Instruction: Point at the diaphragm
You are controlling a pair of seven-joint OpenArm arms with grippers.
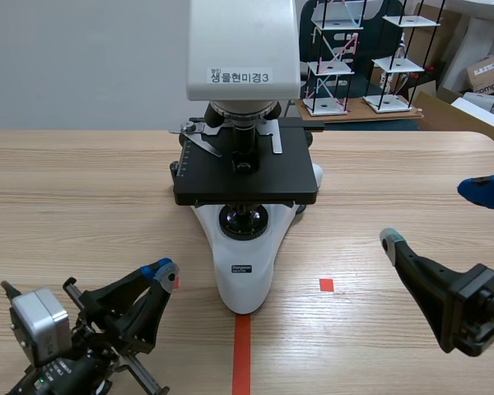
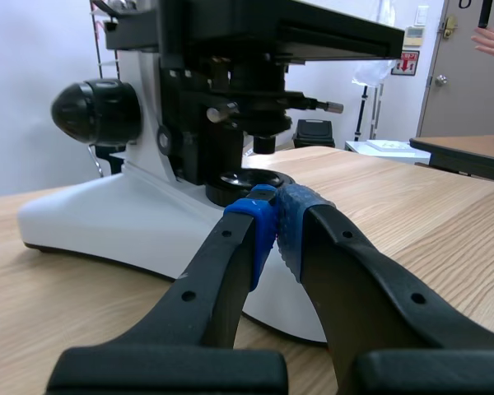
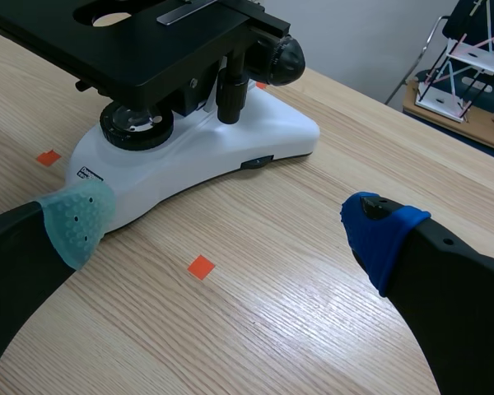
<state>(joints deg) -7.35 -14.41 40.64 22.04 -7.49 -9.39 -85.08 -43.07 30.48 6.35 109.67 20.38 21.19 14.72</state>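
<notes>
We are observing the microscope (image 1: 244,164) standing upright at the middle of the counter (image 1: 82,189), its white base (image 1: 243,271) pointing toward the robot. The diaphragm (image 2: 262,123) is sitting in the dark assembly directly under the black stage (image 1: 247,177), above the round light port (image 3: 136,123) in the base; from the scene camera the stage is hiding most of it. The left pincer (image 2: 276,226) is sitting low over the counter just beside the base's front left, its two blue pads (image 2: 251,230) pressing together with nothing between them, and its tips are aiming toward the light port and the assembly above; we cannot tell whether they are touching the base. The right pincer (image 3: 226,226) is hovering well apart from the microscope on its right side, fingers spread wide and holding nothing.
</notes>
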